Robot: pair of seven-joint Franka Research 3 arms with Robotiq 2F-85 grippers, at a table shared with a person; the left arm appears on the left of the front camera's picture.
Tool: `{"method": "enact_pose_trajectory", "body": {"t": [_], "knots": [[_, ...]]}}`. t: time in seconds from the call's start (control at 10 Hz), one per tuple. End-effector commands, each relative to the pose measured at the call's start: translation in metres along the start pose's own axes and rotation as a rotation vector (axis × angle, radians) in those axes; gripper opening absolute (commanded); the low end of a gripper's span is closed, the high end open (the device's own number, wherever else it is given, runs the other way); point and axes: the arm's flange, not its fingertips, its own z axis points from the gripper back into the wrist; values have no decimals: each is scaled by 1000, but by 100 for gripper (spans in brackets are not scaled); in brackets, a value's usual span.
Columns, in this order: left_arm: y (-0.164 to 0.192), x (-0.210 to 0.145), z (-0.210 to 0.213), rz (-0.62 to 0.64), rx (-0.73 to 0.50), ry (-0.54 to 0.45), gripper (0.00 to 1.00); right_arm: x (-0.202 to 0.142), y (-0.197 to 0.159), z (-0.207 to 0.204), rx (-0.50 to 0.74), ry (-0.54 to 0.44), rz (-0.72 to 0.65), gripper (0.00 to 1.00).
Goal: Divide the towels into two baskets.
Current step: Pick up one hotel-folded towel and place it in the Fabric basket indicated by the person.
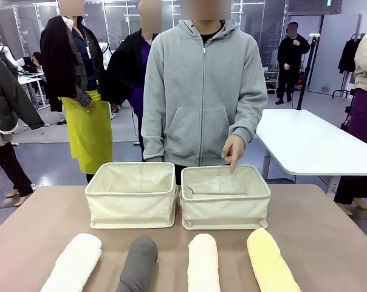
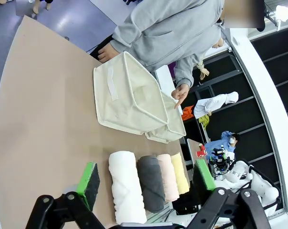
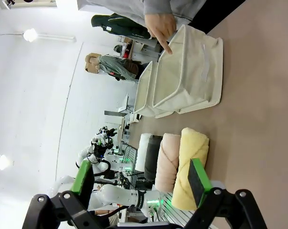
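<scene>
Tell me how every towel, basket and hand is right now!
white towel, rolled, lying on the table.
dark grey towel, rolled, lying on the table.
cream towel, rolled, on the table.
pale yellow towel, rolled, on the table.
left basket, upright, no towel inside.
right basket, upright, no towel inside.
person's hand, pointing down into the right basket.
left hand, open, holding nothing.
right hand, open, holding nothing.

Front looks across the table [image 1: 25, 225]; both wrists share the baskets [image 2: 125, 100].
</scene>
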Motion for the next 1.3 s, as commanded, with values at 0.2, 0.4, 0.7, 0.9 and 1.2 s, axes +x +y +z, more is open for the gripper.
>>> {"method": "enact_pose_trajectory", "body": {"t": [0.2, 0.4, 0.7, 0.9, 1.2], "knots": [[0, 1, 1, -1, -12, -3, 100, -7, 37, -42, -122, 117, 26, 100], [0, 1, 1, -1, -12, -3, 100, -11, 63, -94, -252, 240, 41, 100], [0, 1, 1, -1, -12, -3, 100, -26, 108, -181, -463, 388, 109, 100], [0, 1, 1, -1, -12, -3, 100, -43, 122, -229, -620, 446, 150, 100], [0, 1, 1, -1, -12, -3, 100, -67, 118, -284, -858, 497, 217, 100]]}}
